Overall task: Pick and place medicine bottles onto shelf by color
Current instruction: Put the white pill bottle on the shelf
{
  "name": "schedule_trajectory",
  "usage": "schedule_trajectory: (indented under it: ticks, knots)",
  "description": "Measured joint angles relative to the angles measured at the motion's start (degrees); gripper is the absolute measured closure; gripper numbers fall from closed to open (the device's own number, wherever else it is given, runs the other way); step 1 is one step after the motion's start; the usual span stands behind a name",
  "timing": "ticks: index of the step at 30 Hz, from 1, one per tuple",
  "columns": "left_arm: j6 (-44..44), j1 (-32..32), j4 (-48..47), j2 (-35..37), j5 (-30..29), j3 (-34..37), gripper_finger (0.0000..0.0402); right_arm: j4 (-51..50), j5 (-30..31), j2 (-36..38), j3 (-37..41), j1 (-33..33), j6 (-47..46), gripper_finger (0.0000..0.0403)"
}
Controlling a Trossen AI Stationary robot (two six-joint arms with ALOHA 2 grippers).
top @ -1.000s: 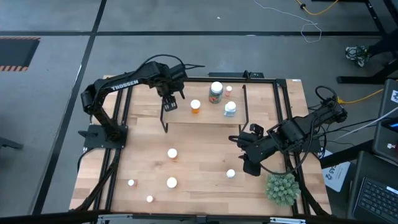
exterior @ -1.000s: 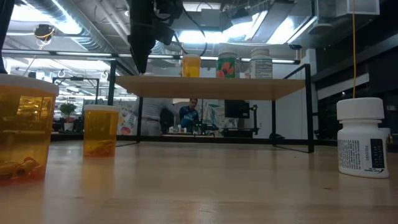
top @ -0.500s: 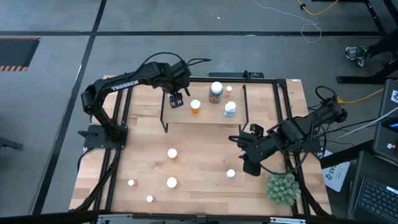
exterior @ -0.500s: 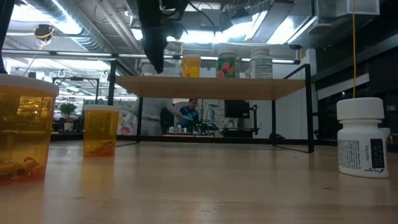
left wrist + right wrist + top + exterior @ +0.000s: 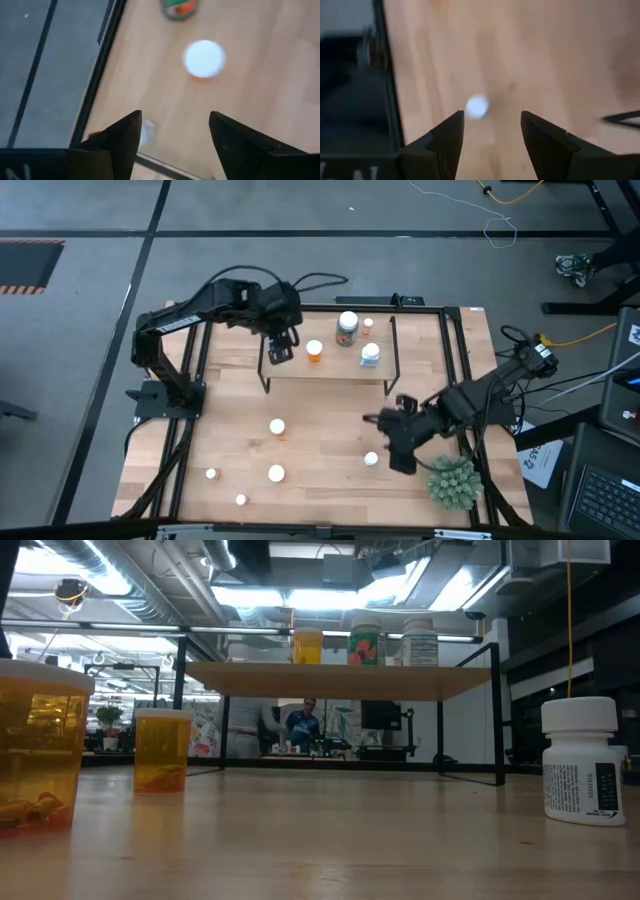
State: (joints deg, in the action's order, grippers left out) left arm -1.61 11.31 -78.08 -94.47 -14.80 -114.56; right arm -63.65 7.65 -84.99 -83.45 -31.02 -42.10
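The right gripper [image 5: 385, 442], fingers apart and empty, probably targets the white-capped bottle [image 5: 371, 459]; it should center over the cap before closing. The left gripper [image 5: 280, 348], also apart, hovers over the shelf [image 5: 330, 368].

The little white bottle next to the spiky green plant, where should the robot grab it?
The white bottle stands upright on the table, round, cap on top. Probably best from straight above, the open right gripper closing on opposite sides of the cap. The plant stands clear.

Five medicine bottles are standing upright on the shelf [image 5: 300, 368]: an orange bottle [image 5: 314, 352], a green-labelled jar [image 5: 347, 328], a small orange-bodied bottle [image 5: 368, 325], a white bottle [image 5: 370, 355] and a pale one at the back left. Five more white-capped bottles are sitting apart on the tabletop [image 5: 320, 440] below it.
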Motion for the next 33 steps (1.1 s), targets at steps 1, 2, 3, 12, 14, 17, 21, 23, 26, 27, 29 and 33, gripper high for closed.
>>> schedule_trajectory:
  ticks: [1,2,3,12,14,17,21,23,26,27,29,33]
  knots:
    - [-1.01,-1.33,-1.57,0.01,0.01,-1.2,0.0173,1.29,-1.75,0.0,1.52,-0.75,-0.04,0.0204]
    - [-2.01,-2.59,-3.26,0.01,0.07,-2.25,0.0173,3.11,-2.84,0.0,3.05,-1.52,-0.49,0.0204]
    - [-3.05,-3.82,-4.86,0.01,0.17,-3.16,0.0173,5.17,-3.17,0.0,4.69,-2.33,-0.99,0.0204]
    - [-7.06,-13.36,-11.99,0.65,1.23,-4.96,0.0173,21.68,-2.83,0.0,17.77,-6.61,5.32,0.0204]
    - [-6.59,-15.15,-12.0,1.12,1.18,-5.1,0.0173,24.06,-2.76,-0.01,19.71,-6.55,8.52,0.0204]
    - [-5.69,-17.34,-11.93,2.41,1.2,-4.93,0.0173,28.5,-2.47,-0.02,21.88,-6.4,13.85,0.0204]
    - [-6.04,-19.87,-11.86,4.89,0.57,-4.87,0.0173,32.3,-2.76,-0.02,22.72,-5.6,17.46,0.0204]
    - [-8.0,-21.16,-11.92,6.53,0.37,-5.09,0.0173,33.2,-2.74,-0.02,22.72,-5.05,18.47,0.0204]
    - [-9.92,-22.51,-11.94,8.34,0.28,-5.05,0.0173,33.36,-2.77,-0.02,22.72,-3.91,18.42,0.0204]
    - [-10.64,-23.06,-11.92,8.93,0.16,-4.97,0.0173,33.34,-3.08,-0.09,22.69,-3.41,18.03,0.0204]
    - [-11.74,-23.88,-11.93,10.2,0.18,-4.98,0.0173,32.66,-3.4,-0.37,22.69,-2.12,16.84,0.0202]
    - [-12.19,-25.83,-11.96,12.46,0.12,-4.98,0.0173,31.27,-5.15,-1.15,22.67,0.21,15.4,0.0187]
